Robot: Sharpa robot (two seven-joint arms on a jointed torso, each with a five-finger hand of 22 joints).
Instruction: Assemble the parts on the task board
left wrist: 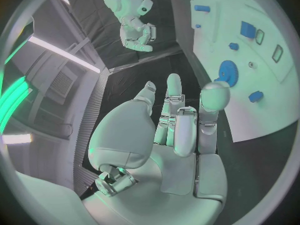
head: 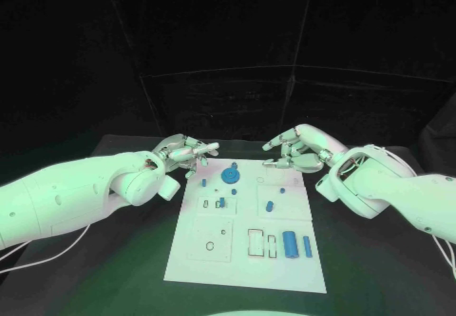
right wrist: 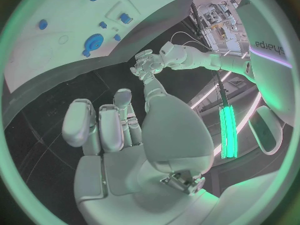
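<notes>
One white task board (head: 195, 263), two hands, about nine blue parts (head: 290, 244)

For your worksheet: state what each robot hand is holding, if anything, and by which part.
Nothing is held: the left hand and right hand hover empty, fingers apart, at the task board's far edge.

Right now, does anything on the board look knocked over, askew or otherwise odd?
Nothing stands out. The board lies flat on the table, the blue gear and the blue cylinders rest on it, and both robot hands, left and right, are beyond its far edge holding nothing.
</notes>
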